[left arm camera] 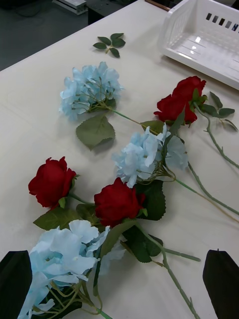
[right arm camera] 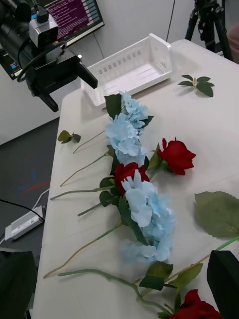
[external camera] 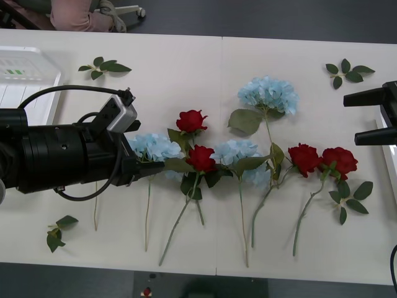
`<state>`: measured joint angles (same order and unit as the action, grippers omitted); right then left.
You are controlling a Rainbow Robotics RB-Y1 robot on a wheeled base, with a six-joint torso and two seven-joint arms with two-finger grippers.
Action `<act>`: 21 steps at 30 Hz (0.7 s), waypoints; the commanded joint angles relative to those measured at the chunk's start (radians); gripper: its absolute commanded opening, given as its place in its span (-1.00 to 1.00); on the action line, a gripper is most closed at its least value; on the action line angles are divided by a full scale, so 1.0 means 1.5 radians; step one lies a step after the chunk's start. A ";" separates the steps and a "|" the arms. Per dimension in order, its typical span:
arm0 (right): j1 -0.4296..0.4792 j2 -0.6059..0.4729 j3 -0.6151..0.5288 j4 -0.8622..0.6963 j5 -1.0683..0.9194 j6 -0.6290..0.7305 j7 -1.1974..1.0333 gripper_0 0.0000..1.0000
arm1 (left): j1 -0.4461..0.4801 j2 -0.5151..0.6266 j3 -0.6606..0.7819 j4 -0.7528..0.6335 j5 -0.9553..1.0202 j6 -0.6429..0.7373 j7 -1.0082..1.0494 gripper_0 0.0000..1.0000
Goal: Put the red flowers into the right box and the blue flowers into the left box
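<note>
Blue flowers (left arm camera: 64,264) lie between the left pincer's (left arm camera: 119,284) parted fingers; right pincer (external camera: 372,118) apart.

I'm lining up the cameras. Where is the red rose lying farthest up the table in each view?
Front view: rose, left of centre, past the others.
Right wrist view: rose, just off the blue flower row.
Left wrist view: rose, by the nearest blue flower.
Shared landmark: the second rose beside it.

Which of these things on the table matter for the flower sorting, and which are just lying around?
Part of the job:
- deep-red artificial roses
- pale sky-blue hydrangea heads
- ribbed white plastic tray
- plain white tray edge

Just lying about:
- loose green leaf sprigs
</note>
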<state>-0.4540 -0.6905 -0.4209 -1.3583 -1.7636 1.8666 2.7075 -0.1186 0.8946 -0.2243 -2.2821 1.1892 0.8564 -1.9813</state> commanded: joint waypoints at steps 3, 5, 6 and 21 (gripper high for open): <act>-0.021 -0.023 -0.003 -0.022 -0.001 0.005 -0.001 1.00 | -0.010 -0.003 0.013 -0.006 -0.004 -0.001 -0.017 1.00; -0.021 -0.023 -0.003 -0.022 -0.001 0.005 -0.001 1.00 | -0.010 -0.003 0.013 -0.006 -0.004 -0.001 -0.017 1.00; -0.021 -0.023 -0.003 -0.022 -0.001 0.005 -0.001 1.00 | -0.010 -0.003 0.013 -0.006 -0.004 -0.001 -0.017 1.00; -0.021 -0.023 -0.003 -0.022 -0.001 0.005 -0.001 1.00 | -0.010 -0.003 0.013 -0.006 -0.004 -0.001 -0.017 1.00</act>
<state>-0.4540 -0.6905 -0.4209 -1.3583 -1.7636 1.8666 2.7075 -0.1186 0.8946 -0.2243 -2.2821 1.1892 0.8564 -1.9813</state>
